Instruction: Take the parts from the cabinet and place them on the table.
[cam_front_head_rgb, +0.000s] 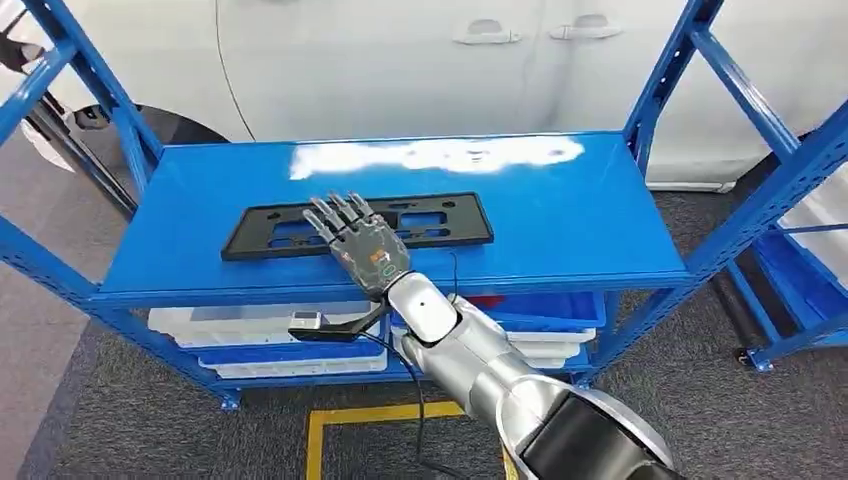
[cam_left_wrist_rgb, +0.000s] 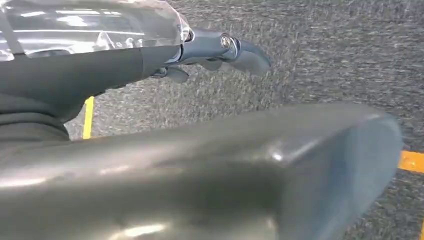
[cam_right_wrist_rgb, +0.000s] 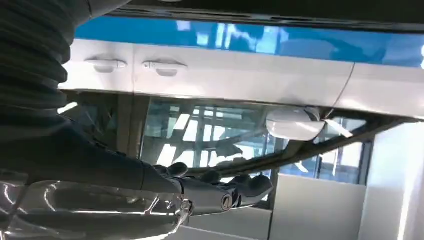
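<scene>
Blue shelf (cam_front_head_rgb: 560, 215), white car (cam_front_head_rgb: 420, 60) behind.

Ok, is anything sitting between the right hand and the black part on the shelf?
Nothing visible. In the head view the right hand is over the near edge of the black part, fingers spread across it, on the blue shelf. No other object lies on the shelf top around them.

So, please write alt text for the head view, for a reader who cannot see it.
The robot's right hand, fingers spread, reaches over a flat black part lying on a blue shelf. A white car stands behind the shelf.
</scene>
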